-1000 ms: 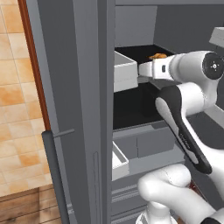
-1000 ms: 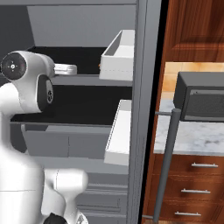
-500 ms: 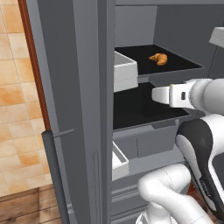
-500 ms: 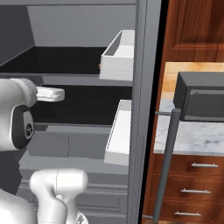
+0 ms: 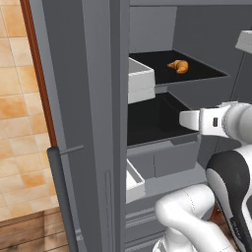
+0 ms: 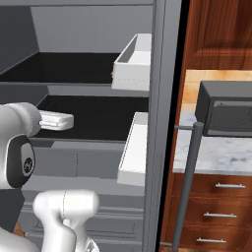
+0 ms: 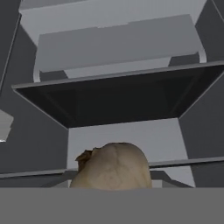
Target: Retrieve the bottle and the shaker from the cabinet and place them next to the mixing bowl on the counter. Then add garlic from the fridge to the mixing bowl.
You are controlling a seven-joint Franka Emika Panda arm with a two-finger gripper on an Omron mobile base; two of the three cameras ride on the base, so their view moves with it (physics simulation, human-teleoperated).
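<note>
Fingers are closed on the garlic (image 7: 114, 166), which is held before the fridge (image 7: 122, 98) shelves.

**Occlusions and cut-offs**

Garlic (image 7: 113, 166): lower part lost at the hand view's bottom edge, fingertips not visible there. Gripper tip in left base view in plain sight. Microwave (image 6: 226, 109) cut by right edge. Fridge (image 5: 88, 123) top and bottom cropped.

Orange tile wall (image 5: 15, 133); wood floor (image 5: 29, 236); microwave (image 6: 224, 108)
</note>
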